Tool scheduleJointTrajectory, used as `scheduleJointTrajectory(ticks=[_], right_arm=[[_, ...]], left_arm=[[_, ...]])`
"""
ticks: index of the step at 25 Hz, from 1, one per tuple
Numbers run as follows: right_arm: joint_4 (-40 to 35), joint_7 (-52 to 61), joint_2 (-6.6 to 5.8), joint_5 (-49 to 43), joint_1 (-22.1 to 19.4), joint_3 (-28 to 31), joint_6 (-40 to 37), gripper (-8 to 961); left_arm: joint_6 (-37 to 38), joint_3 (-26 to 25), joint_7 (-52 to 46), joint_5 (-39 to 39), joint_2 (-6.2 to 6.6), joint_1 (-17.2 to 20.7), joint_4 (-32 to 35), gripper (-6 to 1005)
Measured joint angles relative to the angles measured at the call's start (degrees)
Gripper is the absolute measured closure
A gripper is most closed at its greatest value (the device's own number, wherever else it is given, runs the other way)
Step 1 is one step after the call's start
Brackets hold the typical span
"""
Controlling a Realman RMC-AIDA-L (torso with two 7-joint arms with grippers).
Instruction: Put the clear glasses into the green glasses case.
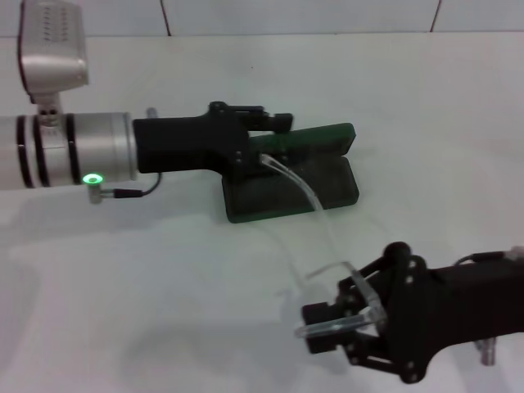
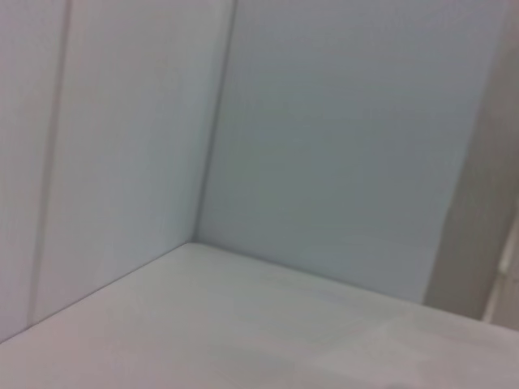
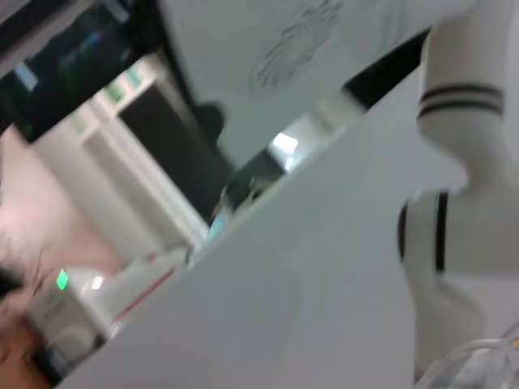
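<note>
Now: R gripper (image 1: 340,321) is carrying the clear glasses (image 1: 315,217) toward the green glasses case (image 1: 291,176).

R gripper's fingers are clamped on the front/lens end of the glasses, low at the near right of the table (image 1: 164,286), w/ the clear arms trailing up and away so the far tip is sitting over the open case. L gripper (image 1: 254,147) is reaching in from the left at the case's hinge side, seemingly bracing it; its fingers are part open. To do this well, prob: keep moving the lens end toward the case, staying level, lining the frame up lengthwise w/ the tray, and lowering slowly so the arms aren't snagging the lid or L gripper. Only let go once the frame is fully inside.
</note>
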Motion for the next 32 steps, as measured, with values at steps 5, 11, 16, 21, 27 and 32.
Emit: scheduleJointTrajectory(ticks=[5,11,16,21,27,32], right_arm=[[7.56,-1.45,0.04,11.67,5.23,-8.69,0.47,851],[12.28,1.50,0.04,15.92,8.17,-10.39,1.21,851],[15.01,7.20,0.04,17.76,8.23,-9.91,3.58,851],[16.85,13.17,-0.11,19.14,8.55,-9.89,4.68,851],[16.94,19.69,-0.35,19.10,9.09,-9.88,8.08,850],[17.01,20.93,-0.36,18.82,8.94,-9.93,10.26,850]], left_arm=[[0.34,0.00,2.38,0.18,-0.06,-0.79,2.68,468],[3.07,0.00,4.51,-1.03,-0.09,-0.49,3.67,468],[7.37,0.00,4.96,-3.39,0.07,0.36,4.19,468],[9.31,0.00,5.10,-4.82,0.27,1.04,4.11,468],[11.15,0.00,5.49,-5.50,0.29,1.91,3.76,468],[11.17,0.00,5.78,-5.51,0.28,2.15,3.78,466]])
